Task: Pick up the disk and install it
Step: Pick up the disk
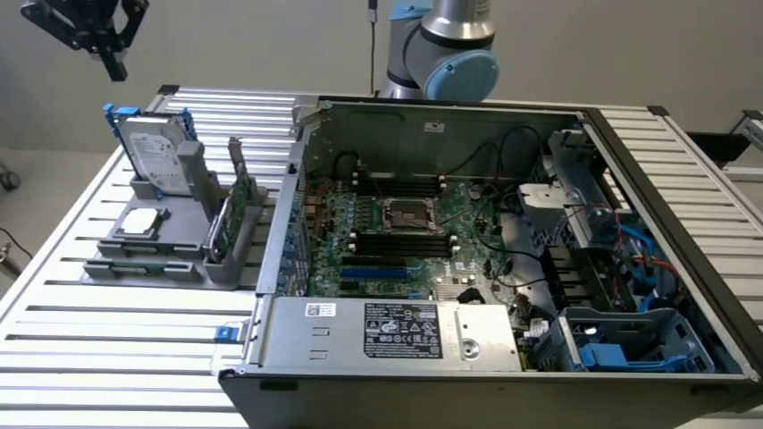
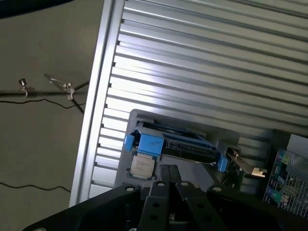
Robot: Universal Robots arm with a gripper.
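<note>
While the disk (image 1: pixel 153 156) stands on edge in its grey holder (image 1: pixel 167 255) on the tabletop (image 1: pixel 107 357), nothing of the job is done yet: no pick-up, no install. The tool (image 1: pixel 116 70) hangs high in the air, well apart from everything. Its fingers look pressed together with nothing between them. The wrist view agrees, with the two dark fingertips (image 2: pixel 162 175) lying side by side, empty. So the tool carries nothing and touches nothing.

Where is the disk from there? In the exterior view it sits at about 5 o'clock from the tool and well below it. Its blue carrier frames the silver body, and the white label faces the camera. In the wrist view the disk (image 2: pixel 180 144) shows edge-on beyond the fingertips, with a blue tab at each end. The tool looks roughly lined up over it, but far off.

A small square chip (image 1: pixel 141 222) lies flat in the holder at 6 o'clock of the disk. A green circuit card (image 1: pixel 230 214) stands at about 4 o'clock of it, between the disk and the open computer case (image 1: pixel 477 121). The case lies at 3 o'clock of the holder, with its motherboard (image 1: pixel 459 255) bare. A drive bay (image 1: pixel 620 344) with blue plastic sits at the case's 5 o'clock corner, well apart from the disk, and looks the likely home for it. As things stand, both the grasp and the install remain.
</note>
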